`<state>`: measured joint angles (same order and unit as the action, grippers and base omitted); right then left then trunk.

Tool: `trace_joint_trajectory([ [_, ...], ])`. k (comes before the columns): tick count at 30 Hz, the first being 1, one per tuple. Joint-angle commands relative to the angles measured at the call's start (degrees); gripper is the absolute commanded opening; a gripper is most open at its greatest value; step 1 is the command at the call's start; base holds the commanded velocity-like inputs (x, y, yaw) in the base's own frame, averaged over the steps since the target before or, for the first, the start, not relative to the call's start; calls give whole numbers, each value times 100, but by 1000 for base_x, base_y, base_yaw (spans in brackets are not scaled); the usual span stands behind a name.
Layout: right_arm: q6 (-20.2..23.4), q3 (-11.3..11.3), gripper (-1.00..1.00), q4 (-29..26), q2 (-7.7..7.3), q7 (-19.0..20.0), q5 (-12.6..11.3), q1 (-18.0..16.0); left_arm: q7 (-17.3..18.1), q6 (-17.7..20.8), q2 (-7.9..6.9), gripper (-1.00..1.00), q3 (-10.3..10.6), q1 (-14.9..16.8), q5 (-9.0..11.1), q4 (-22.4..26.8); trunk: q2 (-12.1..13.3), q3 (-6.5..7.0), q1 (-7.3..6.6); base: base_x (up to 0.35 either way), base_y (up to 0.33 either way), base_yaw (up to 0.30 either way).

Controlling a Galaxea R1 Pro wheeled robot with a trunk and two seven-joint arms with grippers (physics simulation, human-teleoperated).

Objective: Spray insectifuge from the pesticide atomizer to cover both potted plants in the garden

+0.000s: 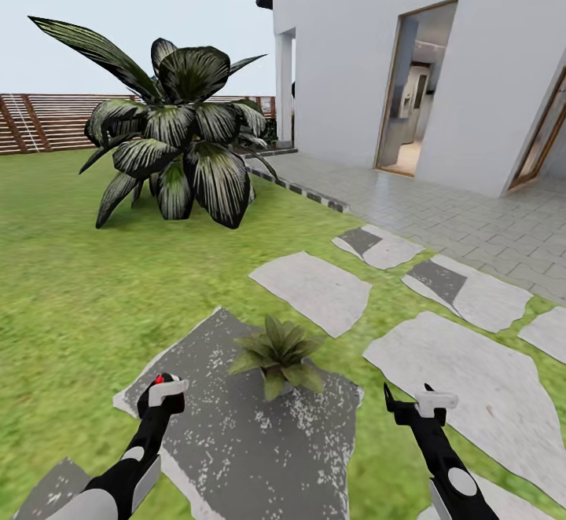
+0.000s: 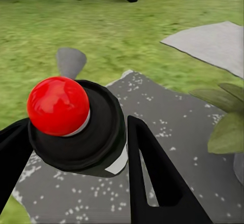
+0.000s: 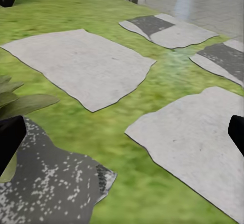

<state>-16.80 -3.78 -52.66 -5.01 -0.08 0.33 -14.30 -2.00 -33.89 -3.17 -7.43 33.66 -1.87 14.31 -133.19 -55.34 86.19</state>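
Our left gripper (image 1: 159, 391), lower left of the head view, is clamped on the pesticide atomizer (image 2: 76, 127); its red-tipped dark cap sits between the black fingers (image 2: 152, 178). One potted plant (image 1: 277, 353) sits low centre on a dark speckled paving stone (image 1: 236, 433), just beside both grippers. Our right gripper (image 1: 415, 404), lower right, holds nothing, fingers spread. A big striped-leaf shrub (image 1: 177, 135) stands upper left on the grass (image 1: 71, 284).

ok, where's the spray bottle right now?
In the left gripper, at the head view's lower left: the spray bottle sits between its fingers over the dark paving stone, left of the small plant.
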Motion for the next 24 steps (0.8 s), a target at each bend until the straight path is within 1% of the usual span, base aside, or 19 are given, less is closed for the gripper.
trace_joint_trajectory([
  [1, -16, -1, 100, 2, 0, -1, 3, -3, -23, -24, 1, -100, -4, -11, -23, 7, -2, -5, -1, 2, 0, 0],
  [3, -16, -1, 100, 2, 0, -1, 2, -3, -21, -27, 1, -100, -1, -22, -23, 13, -2, -5, -1, 19, 0, 0],
  [5, -16, 0, 100, 3, 0, -1, 2, -3, -20, -26, 2, -100, 3, -31, -29, 17, -2, -5, -1, 201, 0, 0],
  [15, -16, -11, 100, -5, 21, -10, -2, -3, -17, -29, -4, -100, 17, -35, -48, 40, -2, -5, -1, 304, 0, 0],
  [17, -15, -16, 100, -42, 21, -5, -10, -3, -19, -30, -13, -100, 21, -35, -49, 44, -2, -5, -1, 185, 0, 0],
  [19, -8, 5, 100, -59, -1, 42, 64, -3, -12, -25, -63, -100, 61, -35, -112, 53, -2, -5, -1, 10, 0, 0],
  [20, -8, 9, 100, -58, -7, 46, 141, -3, 1, -27, -102, -100, 81, -38, -178, 55, -2, -5, -1, 6, 0, 0],
  [21, -5, 12, 100, -50, -11, 51, 257, -6, 29, -25, -169, -100, 111, -40, -291, 58, -2, -5, -1, 4, 0, 0],
  [22, -2, 17, 100, -41, -13, 55, 418, -11, 76, -22, -260, -100, 159, -42, -455, 60, -2, -5, -1, 2, 0, 0],
  [23, -1, 22, 100, -29, -16, 80, 732, -25, 186, -3, -415, -100, 259, -37, -788, 59, -2, -5, -1, 1, 0, 0],
  [24, 3, 26, 100, -24, -15, 159, 980, -34, 289, 17, -511, -100, 323, -30, -1038, 56, -2, -5, -1, 0, 0, 0],
])
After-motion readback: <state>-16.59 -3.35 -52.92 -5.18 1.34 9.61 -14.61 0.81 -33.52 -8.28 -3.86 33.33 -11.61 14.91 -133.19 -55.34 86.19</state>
